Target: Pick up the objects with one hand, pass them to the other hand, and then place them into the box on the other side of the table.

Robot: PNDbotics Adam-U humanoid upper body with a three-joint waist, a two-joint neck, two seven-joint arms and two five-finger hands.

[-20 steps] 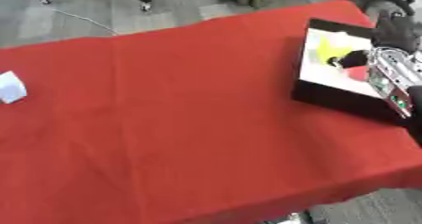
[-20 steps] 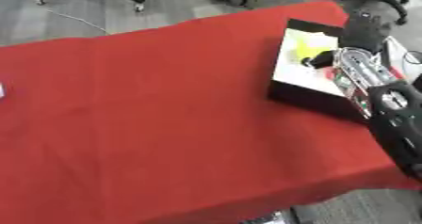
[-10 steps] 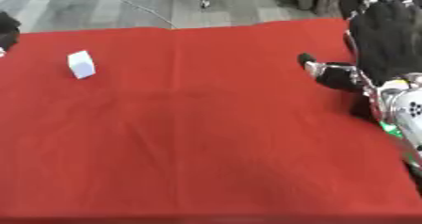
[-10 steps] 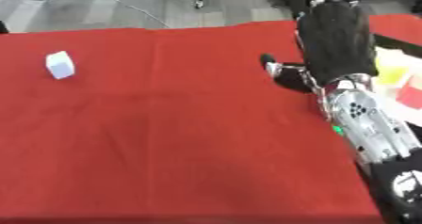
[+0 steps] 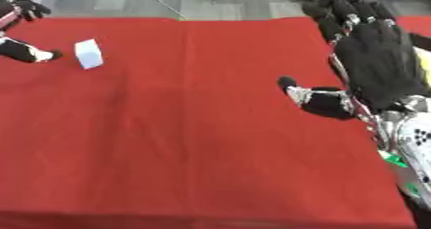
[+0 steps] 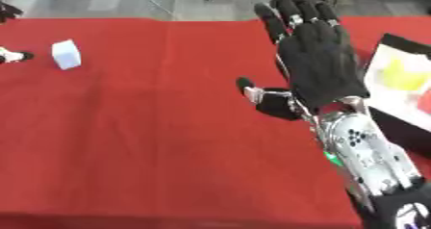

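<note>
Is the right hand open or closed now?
Open: the right hand is spread flat above the red cloth, fingers straight, thumb out, holding nothing.

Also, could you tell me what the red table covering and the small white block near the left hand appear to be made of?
The red covering looks like matte woven cloth: it shows soft creases and no shine. The small white block has flat faces and crisp edges with a dull finish, so possibly foam, card or plastic; the look leaves that open.

Left hand [image 5: 21, 31] cut by frame edge (mostly unseen), box [image 6: 402, 86] cropped
</note>
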